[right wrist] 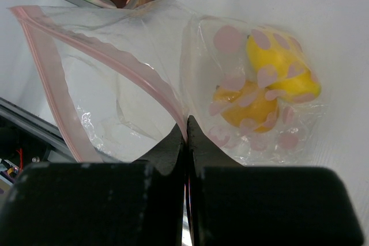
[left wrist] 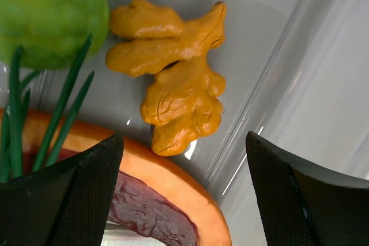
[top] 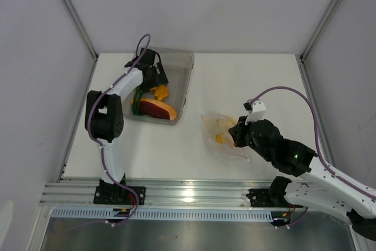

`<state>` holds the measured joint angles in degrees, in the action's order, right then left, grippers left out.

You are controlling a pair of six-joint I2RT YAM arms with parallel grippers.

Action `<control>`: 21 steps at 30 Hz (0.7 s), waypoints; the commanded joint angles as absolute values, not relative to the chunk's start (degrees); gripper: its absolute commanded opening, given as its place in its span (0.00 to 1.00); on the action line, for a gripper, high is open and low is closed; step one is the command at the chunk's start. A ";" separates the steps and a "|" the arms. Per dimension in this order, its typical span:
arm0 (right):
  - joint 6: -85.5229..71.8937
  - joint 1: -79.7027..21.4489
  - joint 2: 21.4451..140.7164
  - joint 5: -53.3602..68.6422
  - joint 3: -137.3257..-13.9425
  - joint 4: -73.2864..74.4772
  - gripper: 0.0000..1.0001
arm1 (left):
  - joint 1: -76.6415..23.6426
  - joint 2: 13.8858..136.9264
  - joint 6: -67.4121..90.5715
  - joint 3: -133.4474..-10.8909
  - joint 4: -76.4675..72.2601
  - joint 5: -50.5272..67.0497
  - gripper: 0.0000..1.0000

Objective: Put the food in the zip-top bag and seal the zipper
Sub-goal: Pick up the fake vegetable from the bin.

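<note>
The transparent zip-top bag is held up over the table right of centre, also in the right wrist view. Its pink-red zipper is open. Inside lie the yellow lemon and orange fruit. My right gripper is shut on the bag's zipper edge and shows in the top view. My left gripper is open inside the clear bin, over the orange cluster, with the dark-red and tan slice, green lime and green stalk beside it.
The rigid clear bin stands at the back left of the table, its wall close to the right of my left gripper. Metal frame posts stand at the back corners. An aluminium rail runs along the near edge.
</note>
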<state>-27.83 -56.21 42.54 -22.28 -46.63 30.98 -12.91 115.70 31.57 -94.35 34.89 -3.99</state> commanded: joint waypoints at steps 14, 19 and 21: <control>-28.83 -56.95 40.69 -25.05 -46.23 29.27 0.00 | -15.73 122.60 45.70 -100.37 42.62 -9.14 0.99; -28.74 -56.95 40.69 -25.22 -46.14 29.35 0.00 | -15.73 125.24 46.23 -103.18 43.59 -10.02 0.99; -28.65 -56.95 40.61 -25.31 -45.97 29.27 0.00 | -15.73 126.12 46.32 -105.02 44.73 -10.81 0.99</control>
